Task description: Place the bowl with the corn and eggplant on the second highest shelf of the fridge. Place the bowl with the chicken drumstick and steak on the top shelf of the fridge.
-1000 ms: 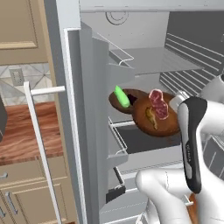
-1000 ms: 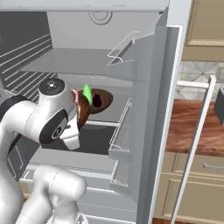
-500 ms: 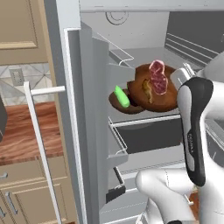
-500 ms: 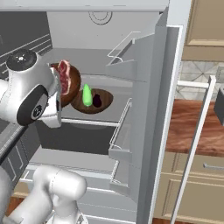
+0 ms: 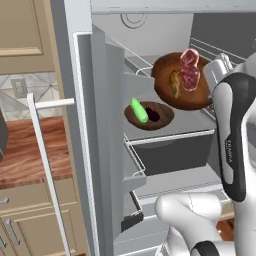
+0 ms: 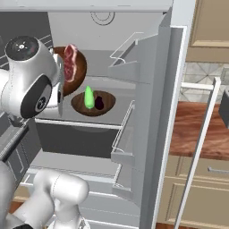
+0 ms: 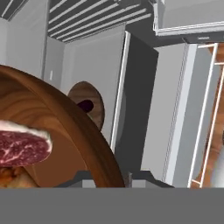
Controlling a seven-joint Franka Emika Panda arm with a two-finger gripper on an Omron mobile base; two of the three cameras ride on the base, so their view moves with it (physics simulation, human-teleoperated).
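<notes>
Up close, steak (image 7: pixel 22 146) in tilted meat bowl (image 7: pixel 65 144), drumstick (image 5: pixel 175 81) leftward

Bowls (image 5: pixel 182 92) (image 5: pixel 150 116): brown grained wood, smooth. Steak (image 5: pixel 190 70): marbled red. Fridge (image 5: pixel 100 150): matt grey; wire racks. Surface (image 5: pixel 30 150): glossy wood.

The open fridge door (image 5: pixel 95 150) stands edge-on, its white bar handle (image 5: pixel 47 165) running down its outer side; behind the handle lies a wood-grain countertop (image 5: pixel 30 155), with tan base cabinets (image 5: pixel 30 215) below it; above the countertop a pale tiled backsplash (image 5: pixel 25 90) carries a wall outlet (image 5: pixel 19 88); a tan upper cabinet (image 5: pixel 22 30) hangs over the backsplash; even, flat light throughout.
</notes>
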